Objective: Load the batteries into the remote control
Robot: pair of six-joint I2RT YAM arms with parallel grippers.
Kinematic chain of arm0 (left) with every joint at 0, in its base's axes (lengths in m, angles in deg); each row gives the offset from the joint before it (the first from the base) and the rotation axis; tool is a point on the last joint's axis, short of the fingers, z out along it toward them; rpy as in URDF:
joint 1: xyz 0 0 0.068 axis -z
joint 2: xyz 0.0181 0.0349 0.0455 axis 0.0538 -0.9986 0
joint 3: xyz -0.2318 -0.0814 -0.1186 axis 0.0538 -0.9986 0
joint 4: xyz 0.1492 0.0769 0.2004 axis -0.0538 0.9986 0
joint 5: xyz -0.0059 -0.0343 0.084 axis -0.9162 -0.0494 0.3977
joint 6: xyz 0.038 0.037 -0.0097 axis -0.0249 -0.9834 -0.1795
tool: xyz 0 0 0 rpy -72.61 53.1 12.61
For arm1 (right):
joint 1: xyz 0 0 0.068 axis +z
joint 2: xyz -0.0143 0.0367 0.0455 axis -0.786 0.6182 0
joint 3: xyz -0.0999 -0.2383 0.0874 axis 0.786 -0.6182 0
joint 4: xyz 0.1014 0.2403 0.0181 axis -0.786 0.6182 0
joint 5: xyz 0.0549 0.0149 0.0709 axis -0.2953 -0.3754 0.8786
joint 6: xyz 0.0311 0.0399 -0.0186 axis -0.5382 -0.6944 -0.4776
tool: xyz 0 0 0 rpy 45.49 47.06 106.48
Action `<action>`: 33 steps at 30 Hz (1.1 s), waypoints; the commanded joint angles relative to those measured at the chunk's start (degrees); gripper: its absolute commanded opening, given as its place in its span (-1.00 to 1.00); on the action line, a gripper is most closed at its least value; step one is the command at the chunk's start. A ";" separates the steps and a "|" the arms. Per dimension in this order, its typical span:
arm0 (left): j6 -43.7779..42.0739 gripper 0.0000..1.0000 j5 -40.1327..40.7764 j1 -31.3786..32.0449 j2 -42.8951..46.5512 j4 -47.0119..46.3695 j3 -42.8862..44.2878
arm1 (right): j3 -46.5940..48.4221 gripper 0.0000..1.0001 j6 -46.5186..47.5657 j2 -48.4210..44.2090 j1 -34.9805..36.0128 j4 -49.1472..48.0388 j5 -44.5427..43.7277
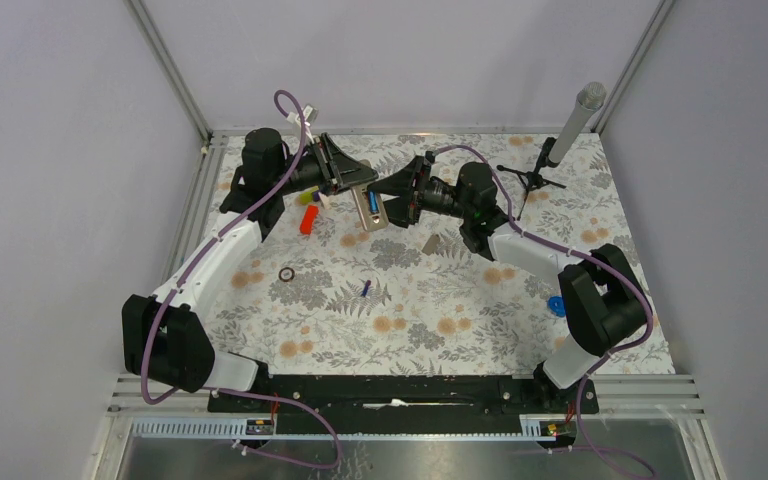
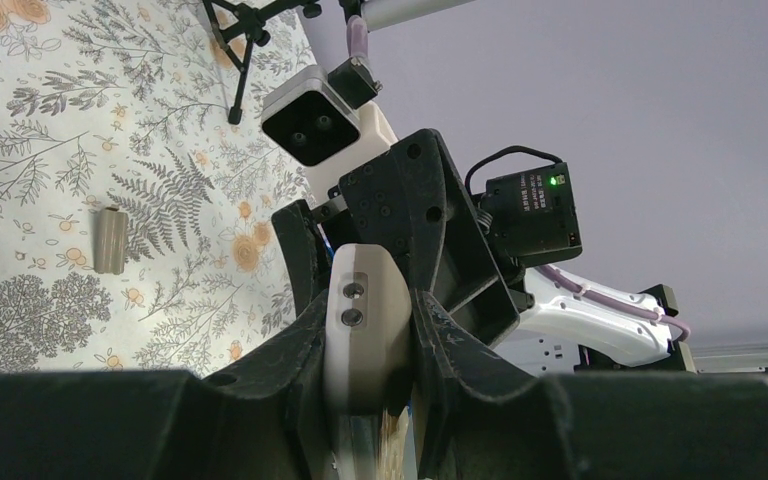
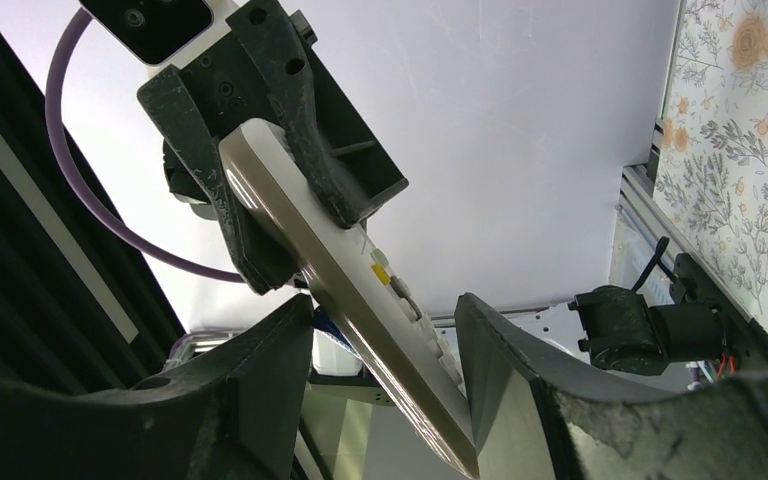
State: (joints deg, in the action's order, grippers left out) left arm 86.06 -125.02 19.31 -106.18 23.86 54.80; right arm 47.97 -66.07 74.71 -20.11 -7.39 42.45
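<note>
The left gripper [image 2: 368, 352] is pressed tight on one end of the remote control [image 1: 360, 218], holding it in the air above the far side of the table [image 1: 440, 330]. The right gripper [image 3: 385, 335] straddles the other end; whether it grips is unclear. A blue battery [image 1: 371, 203] shows at the remote's back, partly hidden, and a second battery [image 1: 365, 288] lies on the table well apart
</note>
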 commanded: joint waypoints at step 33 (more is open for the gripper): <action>4.88 -1.00 -1.22 -0.06 -0.41 3.51 7.23 | 3.35 0.03 15.29 2.27 -0.28 10.96 7.89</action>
State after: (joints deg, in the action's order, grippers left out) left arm 86.74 -125.02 19.31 -107.82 33.28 56.49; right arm 51.97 -53.50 76.21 -20.51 1.20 47.30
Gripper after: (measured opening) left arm 0.281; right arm 0.539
